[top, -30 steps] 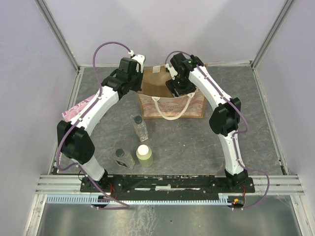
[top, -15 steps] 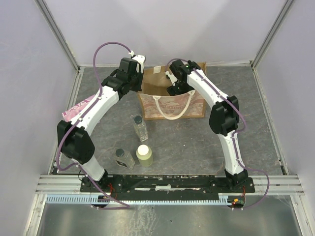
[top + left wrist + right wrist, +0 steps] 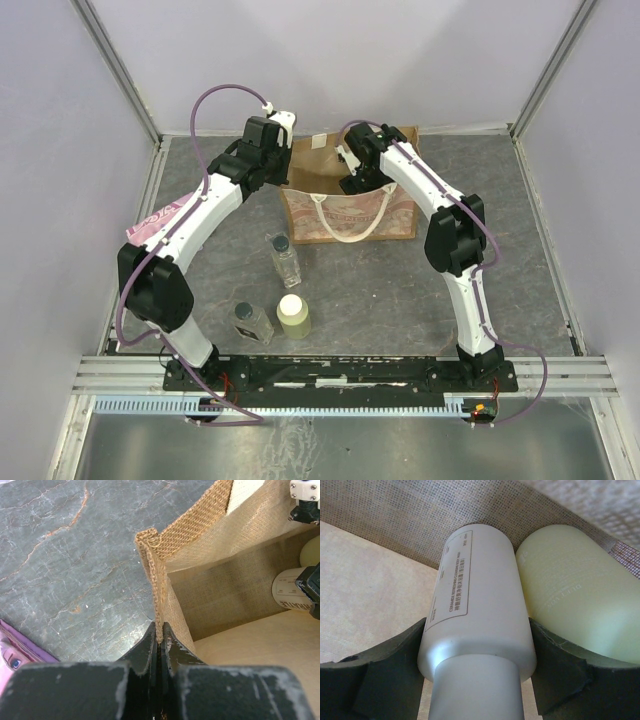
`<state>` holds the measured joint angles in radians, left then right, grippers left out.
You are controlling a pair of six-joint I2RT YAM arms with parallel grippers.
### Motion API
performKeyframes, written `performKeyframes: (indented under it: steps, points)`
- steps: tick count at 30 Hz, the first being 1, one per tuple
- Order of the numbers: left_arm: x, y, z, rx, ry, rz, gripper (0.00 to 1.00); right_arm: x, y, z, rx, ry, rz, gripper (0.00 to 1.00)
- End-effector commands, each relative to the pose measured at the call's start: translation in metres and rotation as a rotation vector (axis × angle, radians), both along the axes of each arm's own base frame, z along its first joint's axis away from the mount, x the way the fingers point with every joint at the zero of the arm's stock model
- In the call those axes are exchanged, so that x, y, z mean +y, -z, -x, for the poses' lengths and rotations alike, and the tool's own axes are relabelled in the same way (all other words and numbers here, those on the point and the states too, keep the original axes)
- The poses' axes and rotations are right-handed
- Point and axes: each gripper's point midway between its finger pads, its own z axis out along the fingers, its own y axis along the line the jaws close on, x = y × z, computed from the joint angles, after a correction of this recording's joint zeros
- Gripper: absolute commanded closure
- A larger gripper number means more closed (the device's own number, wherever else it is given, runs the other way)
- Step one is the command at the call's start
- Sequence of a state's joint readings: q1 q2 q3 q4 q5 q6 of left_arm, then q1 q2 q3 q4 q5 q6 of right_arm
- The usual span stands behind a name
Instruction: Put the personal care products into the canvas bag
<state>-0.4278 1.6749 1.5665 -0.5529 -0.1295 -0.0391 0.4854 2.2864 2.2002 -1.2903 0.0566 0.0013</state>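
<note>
Left edge: the pink packet (image 3: pixel 158 218) lies flat against the worktop's left rim, partly under the left arm (image 3: pixel 200 210).
Bag's left wall: the left tool (image 3: pixel 159 632) is clamped on the woven rim of the canvas bag (image 3: pixel 345 215), jaws closed tight on the fabric just below the corner.
Bag: it sits at the far middle of the worktop (image 3: pixel 540 250), mouth open upward, patterned panel facing the arms.
Inside the bag: the right tool (image 3: pixel 477 630) is down in there, its fingers (image 3: pixel 385 672) pressed on both sides of a white bottle (image 3: pixel 475 580), so it is gripping that one. A pale yellow bottle (image 3: pixel 570 605) lies right alongside (touching or a hair apart, can't call it).
Loose bottles: near middle, in front of the bag. The upper clear bottle (image 3: pixel 285 258) has its black cap toward the bag; closer in, the lower clear bottle (image 3: pixel 250 320) and the yellow bottle with cream cap (image 3: pixel 293 315) sit just beside each other.
Open room: a free stretch lies in front of the bag, right of the loose bottles, and there is broad bare worktop right of the right arm (image 3: pixel 455 240).
Surface: dark grey, marbled, with rusty veins.
Room: pale lilac walls (image 3: pixel 330 60) on three sides.
Count: five bottles, two in the bag and three out on the worktop; one bag; one packet.
</note>
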Motion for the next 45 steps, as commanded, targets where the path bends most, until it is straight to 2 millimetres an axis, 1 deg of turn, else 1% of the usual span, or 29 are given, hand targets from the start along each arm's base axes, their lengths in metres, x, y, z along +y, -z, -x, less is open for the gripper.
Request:
performKeyframes:
  steps: [1, 3, 9, 13, 18, 20, 24, 26, 30, 33, 36, 37, 40, 42, 45]
  points:
    - [0.005, -0.026, -0.012, -0.079, 0.003, -0.021, 0.97, -0.02, -0.027, -0.005, -0.052, 0.024, 0.028, 0.23]
    - [0.004, -0.026, -0.013, -0.079, 0.006, -0.019, 0.97, -0.018, -0.033, -0.006, -0.062, 0.026, 0.018, 0.19]
    - [0.001, -0.023, -0.013, -0.072, 0.014, -0.016, 0.97, -0.009, -0.07, -0.009, -0.139, 0.042, -0.06, 0.1]
    - [0.0, -0.02, -0.015, -0.066, 0.018, -0.017, 0.97, -0.009, -0.101, -0.008, -0.207, 0.057, -0.107, 0.03]
    - [-0.002, -0.018, -0.015, -0.062, 0.023, -0.008, 0.97, -0.014, -0.148, -0.008, -0.357, 0.098, -0.159, 0.0]
    - [-0.002, -0.018, -0.015, -0.064, 0.021, -0.005, 0.97, -0.017, -0.175, -0.005, -0.438, 0.115, -0.206, 0.0]
    - [-0.001, -0.014, -0.016, -0.059, 0.02, -0.014, 0.97, -0.014, -0.207, 0.008, -0.523, 0.128, -0.313, 0.0]
    - [-0.001, -0.012, -0.016, -0.056, 0.024, -0.02, 0.97, -0.011, -0.217, 0.019, -0.534, 0.117, -0.359, 0.0]
    - [0.002, -0.006, -0.016, -0.048, 0.022, -0.037, 0.97, 0.0, -0.225, 0.05, -0.533, 0.05, -0.399, 0.0]
    - [0.003, -0.004, -0.017, -0.045, 0.021, -0.046, 0.97, 0.019, -0.228, 0.079, -0.574, -0.056, -0.384, 0.01]
    - [0.005, -0.002, -0.018, -0.033, 0.024, -0.05, 0.97, 0.048, -0.23, 0.112, -0.608, -0.152, -0.407, 0.02]
    - [0.005, -0.002, -0.018, -0.029, 0.028, -0.052, 0.97, 0.061, -0.228, 0.125, -0.593, -0.179, -0.444, 0.02]
    - [0.006, -0.004, -0.017, -0.029, 0.033, -0.055, 0.97, 0.084, -0.22, 0.155, -0.531, -0.224, -0.536, 0.02]
    - [0.007, -0.005, -0.017, -0.029, 0.032, -0.05, 0.97, 0.096, -0.211, 0.173, -0.489, -0.252, -0.566, 0.02]
    - [0.006, -0.008, -0.017, -0.029, 0.041, -0.02, 0.97, 0.108, -0.197, 0.195, -0.454, -0.281, -0.584, 0.03]
